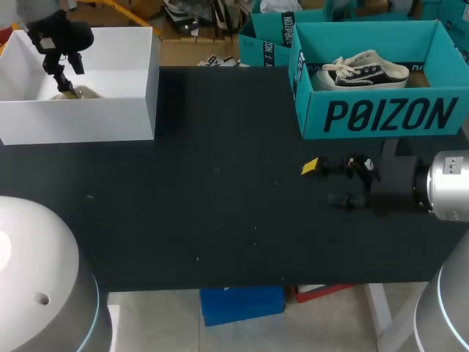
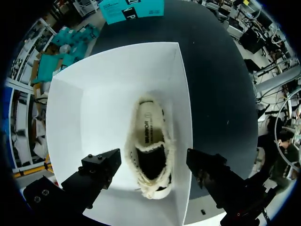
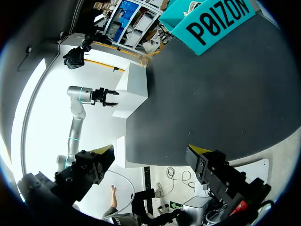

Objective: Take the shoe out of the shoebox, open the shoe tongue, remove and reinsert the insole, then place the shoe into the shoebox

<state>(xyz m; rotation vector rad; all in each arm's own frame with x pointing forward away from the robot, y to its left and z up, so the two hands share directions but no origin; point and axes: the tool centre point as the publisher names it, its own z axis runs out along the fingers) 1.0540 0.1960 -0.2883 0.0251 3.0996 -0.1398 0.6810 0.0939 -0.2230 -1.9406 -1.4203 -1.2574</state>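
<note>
A cream, fleece-lined shoe (image 2: 150, 150) lies on the floor of the white shoebox (image 2: 94, 108), close to the wall on the table's side. My left gripper (image 2: 153, 172) hangs over it, open, with one finger on each side of the shoe and clear of it. From the head view this gripper (image 1: 62, 70) is above the white shoebox (image 1: 110, 103) at the far left, and only a bit of the shoe (image 1: 75, 93) shows. My right gripper (image 1: 322, 180) stands open over the black table in front of the teal box, holding nothing.
A teal box (image 1: 381, 114) at the far right holds a black and white sneaker (image 1: 366, 70). More teal boxes (image 1: 267, 37) stand behind it. The black table (image 1: 220, 183) stretches between the two boxes. In the right wrist view my gripper (image 3: 151, 155) is near the table's front edge.
</note>
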